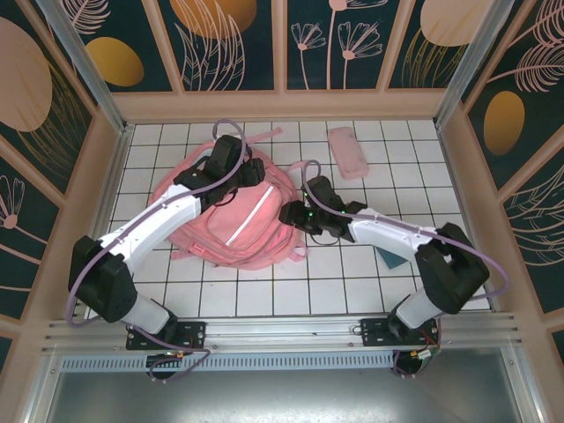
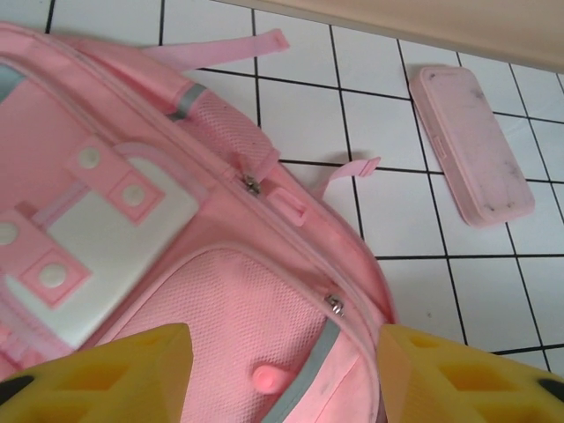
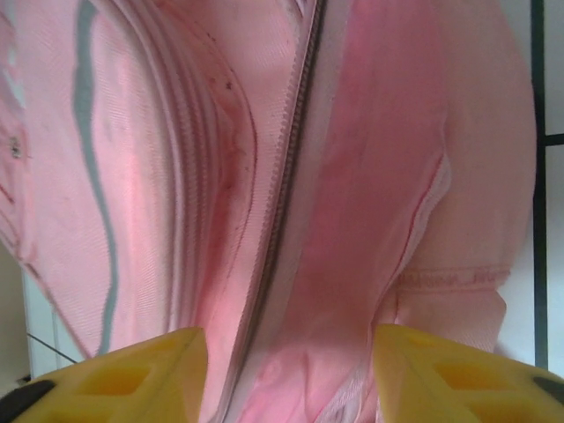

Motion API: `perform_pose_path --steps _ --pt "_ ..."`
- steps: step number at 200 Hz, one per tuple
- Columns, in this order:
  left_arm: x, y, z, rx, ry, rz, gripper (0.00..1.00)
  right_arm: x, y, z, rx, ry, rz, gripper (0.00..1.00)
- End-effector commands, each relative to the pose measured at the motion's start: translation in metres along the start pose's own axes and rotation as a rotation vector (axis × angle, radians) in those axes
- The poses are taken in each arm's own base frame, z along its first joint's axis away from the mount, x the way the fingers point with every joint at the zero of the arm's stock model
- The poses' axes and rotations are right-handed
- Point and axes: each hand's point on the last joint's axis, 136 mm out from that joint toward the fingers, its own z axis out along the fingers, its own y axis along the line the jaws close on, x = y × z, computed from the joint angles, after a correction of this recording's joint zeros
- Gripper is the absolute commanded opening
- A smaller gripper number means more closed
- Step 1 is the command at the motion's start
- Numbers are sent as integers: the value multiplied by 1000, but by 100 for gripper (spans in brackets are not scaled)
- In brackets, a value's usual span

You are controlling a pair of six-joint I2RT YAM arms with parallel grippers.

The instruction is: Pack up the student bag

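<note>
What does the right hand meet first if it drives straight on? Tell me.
The student bag. The right hand points straight at its pink fabric, right by the zipper. Contact looks near, though depth is hard to judge from this view.

no legible text, faint unreadable print (image 3: pixel 451 278) on student bag (image 3: pixel 352 159)

Mid-table student bag (image 1: pixel 251 231) — open tiles (image 1: pixel 401 189) rightward

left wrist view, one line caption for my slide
Left gripper open above the front pocket of the student bag, a pink pencil pouch lying apart on the tiled table.
</note>
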Motion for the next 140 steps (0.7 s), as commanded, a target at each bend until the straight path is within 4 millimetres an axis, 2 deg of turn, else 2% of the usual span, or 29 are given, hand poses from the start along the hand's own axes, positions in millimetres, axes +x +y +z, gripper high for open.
perform_pose_path --steps 1,36,57,79,88,97,114,140 --pt "12 15 -5 -50 26 3 59 -7 5 8 27 10 -37 44" --pt "15 17 -3 -57 41 17 60 -36 -9 21 105 -46 -63 16" --pt "19 15 0 -51 67 38 60 -68 -17 22 119 -107 -66 11" --pt "29 10 7 -22 110 64 60 -101 -22 22 99 -154 -77 11" --pt "33 8 11 -8 130 72 60 -110 -22 24 87 -149 -85 12" --pt "37 7 14 -3 146 79 60 -110 -18 29 76 -125 -109 16" --pt "44 10 18 -14 166 88 60 -109 -11 29 57 -98 -157 30" --pt "53 16 19 -34 189 107 60 -106 -10 3 72 -126 -171 53"
